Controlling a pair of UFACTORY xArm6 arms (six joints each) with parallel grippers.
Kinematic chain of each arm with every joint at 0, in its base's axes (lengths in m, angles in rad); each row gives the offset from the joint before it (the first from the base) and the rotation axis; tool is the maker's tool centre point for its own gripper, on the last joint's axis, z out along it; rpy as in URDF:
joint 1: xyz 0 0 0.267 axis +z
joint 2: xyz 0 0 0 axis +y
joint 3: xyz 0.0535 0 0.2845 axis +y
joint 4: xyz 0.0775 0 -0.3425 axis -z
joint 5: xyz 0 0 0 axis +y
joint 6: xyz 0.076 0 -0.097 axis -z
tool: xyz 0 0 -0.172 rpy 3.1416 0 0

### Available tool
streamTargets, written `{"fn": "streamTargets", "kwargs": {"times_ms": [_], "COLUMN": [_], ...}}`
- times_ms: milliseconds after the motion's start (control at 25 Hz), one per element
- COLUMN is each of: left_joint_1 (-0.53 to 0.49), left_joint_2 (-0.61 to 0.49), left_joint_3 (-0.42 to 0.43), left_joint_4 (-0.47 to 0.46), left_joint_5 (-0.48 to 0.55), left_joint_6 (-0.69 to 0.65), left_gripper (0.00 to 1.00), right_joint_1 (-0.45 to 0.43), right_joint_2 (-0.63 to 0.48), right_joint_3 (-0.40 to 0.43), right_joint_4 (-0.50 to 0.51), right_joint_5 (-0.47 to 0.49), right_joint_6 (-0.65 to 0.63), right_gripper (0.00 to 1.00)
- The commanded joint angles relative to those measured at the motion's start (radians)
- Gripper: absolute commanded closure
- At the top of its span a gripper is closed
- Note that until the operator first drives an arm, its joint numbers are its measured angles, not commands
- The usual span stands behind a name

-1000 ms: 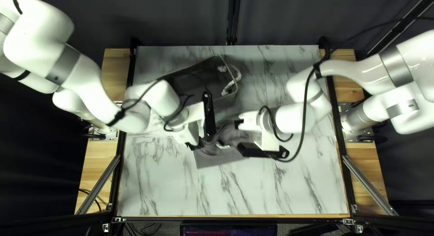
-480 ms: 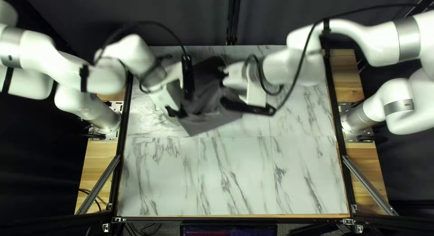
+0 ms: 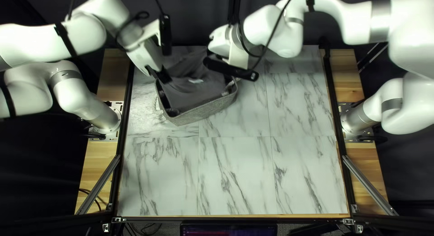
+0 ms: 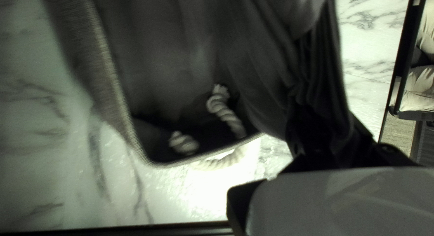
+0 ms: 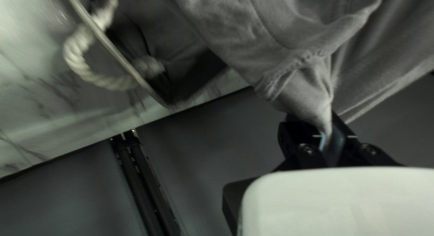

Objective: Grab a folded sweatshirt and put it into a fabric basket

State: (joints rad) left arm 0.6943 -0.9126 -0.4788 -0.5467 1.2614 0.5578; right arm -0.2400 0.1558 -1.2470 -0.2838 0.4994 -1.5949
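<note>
Left gripper (image 3: 163,76): clamped on the sweatshirt (image 3: 194,93). In the left wrist view, dark folds gather between both fingers of the left gripper (image 4: 318,123). Right gripper (image 3: 216,44): clamped on the same garment. In the right wrist view, a narrow tuck is pinched between the fingers of the right gripper (image 5: 320,123).

Sweatshirt position: suspended between the two grippers, over the fabric basket (image 3: 205,112), its lower part within the outline of the opening. The top left view does not show whether it touches the basket floor. A small white tag (image 3: 195,81) lies face up on the cloth.

Left arm (image 3: 31,44): rises from its base (image 3: 106,118), folds back outward, then runs across to a bent wrist. The gripper is angled down and inward at the basket's left end.

Right arm (image 3: 355,19): loops up from its base (image 3: 352,123) and reaches across the table's far side. The wrist is bent, with the gripper directed inward near the basket's far right part.

Basket: at the far left part of the table (image 3: 235,172). A rope handle (image 4: 226,116) passes through one end wall; the right wrist view shows a rope handle (image 5: 79,60) beside the rim. Dark curtain (image 3: 199,5): behind the table.
</note>
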Motion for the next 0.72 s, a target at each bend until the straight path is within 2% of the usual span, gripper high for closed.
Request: {"fn": "streamTargets", "kwargs": {"times_ms": [40, 160, 240, 720], "left_joint_1": [0.06, 0.058, 0.021, -0.163], "left_joint_2": [-0.016, -0.023, -0.013, 0.131], "left_joint_3": [0.057, 0.12, 0.162, 0.221], "left_joint_4": [-0.032, -0.056, -0.079, -0.155], "left_joint_5": [0.001, -0.041, -0.098, -0.336], "left_joint_6": [0.077, 0.102, 0.102, 0.1], "left_gripper": [1.0, 1.0, 1.0, 1.0], "right_joint_1": [-0.021, -0.031, -0.03, -0.055], "right_joint_2": [0.054, 0.066, 0.075, 0.038], "right_joint_3": [0.009, 0.038, 0.055, 0.232], "right_joint_4": [0.011, 0.012, -0.006, -0.031], "right_joint_5": [-0.074, -0.119, -0.139, -0.271], "right_joint_6": [-0.022, -0.024, 0.0, 0.047], "right_gripper": [1.0, 1.0, 1.0, 1.0]}}
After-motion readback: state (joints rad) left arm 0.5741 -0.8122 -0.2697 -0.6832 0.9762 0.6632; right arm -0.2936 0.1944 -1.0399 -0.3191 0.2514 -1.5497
